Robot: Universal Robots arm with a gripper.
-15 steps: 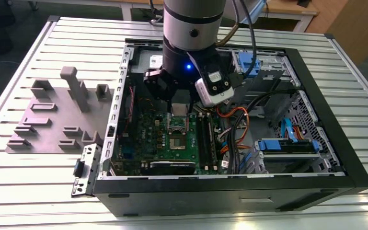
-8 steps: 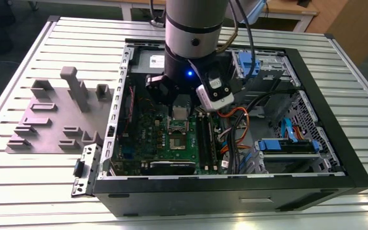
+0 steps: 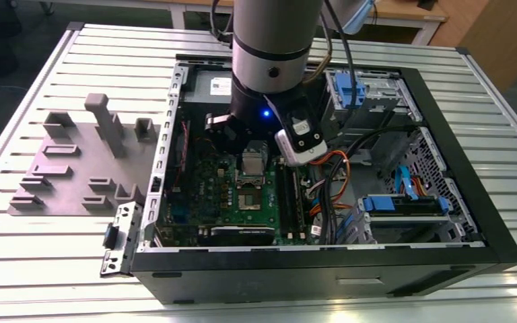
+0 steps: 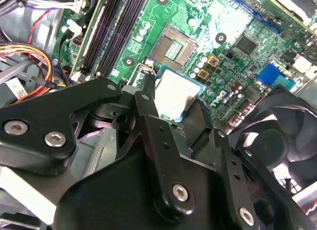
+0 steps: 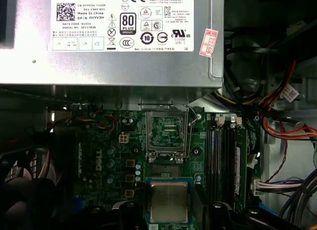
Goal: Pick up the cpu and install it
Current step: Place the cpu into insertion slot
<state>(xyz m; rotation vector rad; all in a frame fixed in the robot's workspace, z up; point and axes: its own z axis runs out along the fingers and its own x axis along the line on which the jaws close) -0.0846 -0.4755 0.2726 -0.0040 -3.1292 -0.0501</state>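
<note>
The cpu (image 5: 168, 203), a small square chip with a silvery top and a thin pale rim, hangs just above the green motherboard (image 5: 106, 161). My gripper (image 5: 168, 211) is shut on it, one black finger (image 5: 128, 211) on each side. In the second wrist view the cpu (image 4: 174, 94) sits between the same fingers (image 4: 147, 99), a little short of the open socket (image 4: 173, 44). The socket (image 5: 167, 133) shows bare contacts inside its metal frame. In the exterior view the arm (image 3: 268, 60) reaches down into the open computer case (image 3: 438, 121) over the board.
A big grey metal box with a white label (image 5: 114, 37) lies just beyond the socket. Memory slots (image 5: 225, 161) and bundles of red, orange and yellow cables (image 5: 282, 116) flank one side, a black fan (image 4: 277, 131) the other. A grey fixture plate (image 3: 70, 168) lies at the exterior view's left.
</note>
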